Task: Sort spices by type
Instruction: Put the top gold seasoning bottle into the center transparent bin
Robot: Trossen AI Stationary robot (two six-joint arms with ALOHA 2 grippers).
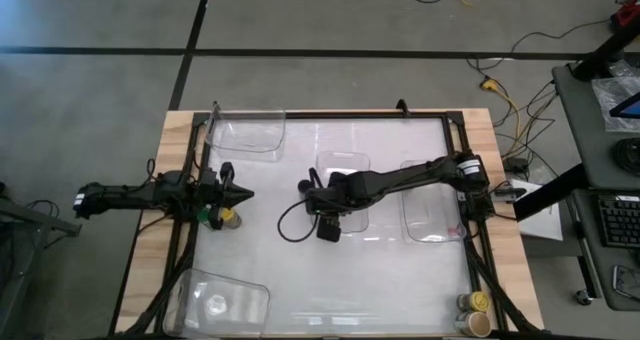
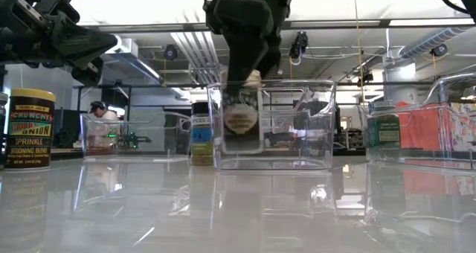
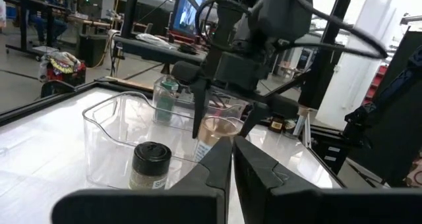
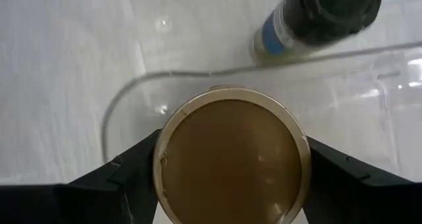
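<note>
Tan-lidded jar [image 4: 231,159] sits clamped in the right hand [image 4: 231,171], hung over the middle bin [image 2: 271,123] for dropping in.

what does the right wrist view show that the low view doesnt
Only the right wrist view shows the tan lid from above, flanked by the right fingers, and a dark-lidded jar outside the bin wall. Only the low view shows the yellow-labelled jar at far left and the left arm overhead. Both show the tan-lidded jar in the right gripper at the clear bin.
</note>
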